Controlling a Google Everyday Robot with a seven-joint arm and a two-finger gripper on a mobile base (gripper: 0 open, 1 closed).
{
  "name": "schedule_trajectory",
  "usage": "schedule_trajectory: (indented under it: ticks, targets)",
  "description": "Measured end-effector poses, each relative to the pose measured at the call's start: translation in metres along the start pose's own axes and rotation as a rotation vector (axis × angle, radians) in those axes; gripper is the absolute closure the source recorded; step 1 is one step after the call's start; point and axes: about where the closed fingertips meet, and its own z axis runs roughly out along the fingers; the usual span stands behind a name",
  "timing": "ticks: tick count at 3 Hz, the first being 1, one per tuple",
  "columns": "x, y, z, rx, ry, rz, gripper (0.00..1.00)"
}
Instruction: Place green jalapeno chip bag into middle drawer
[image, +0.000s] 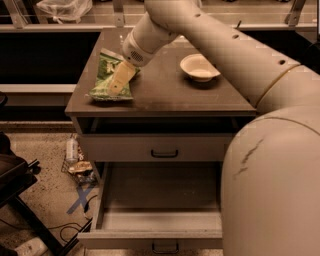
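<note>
1. The gripper (114, 90) is low over the left part of the cabinet top (165, 95), angled down and to the left from the wrist of the cream arm (210, 42).
2. Its tip overlaps the green jalapeno chip bag (102, 81). I cannot tell whether it touches the bag, but the gripper is spread, not pressed together or pinching anything.
3. The bag lies flat and crumpled directly under and around the gripper, near the left edge of the cabinet top, with its silvery torn end on the far side of the gripper.
4. A white bowl (200, 67) sits on the same top, well apart to the right of the gripper and beyond the arm.
5. Below and in front of the gripper, the upper drawer front (125, 148) with its dark handle (164, 153) is nearly shut.
6. Lower still, the middle drawer (160, 192) is pulled fully out, its flat tray floor bare and its own handle (165, 246) at the near edge.
7. On the floor below and left of the gripper lie a small bottle (72, 148), a crumpled wrapper (80, 167) and a blue tape cross (80, 197).
</note>
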Motion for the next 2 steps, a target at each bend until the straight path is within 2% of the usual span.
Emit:
schedule_trajectory:
  ticks: [1, 2]
  targets:
    - [0.007, 0.006, 0.03, -0.016, 0.018, 0.031, 0.17]
    - [0.012, 0.009, 0.048, -0.016, 0.026, 0.061, 0.47]
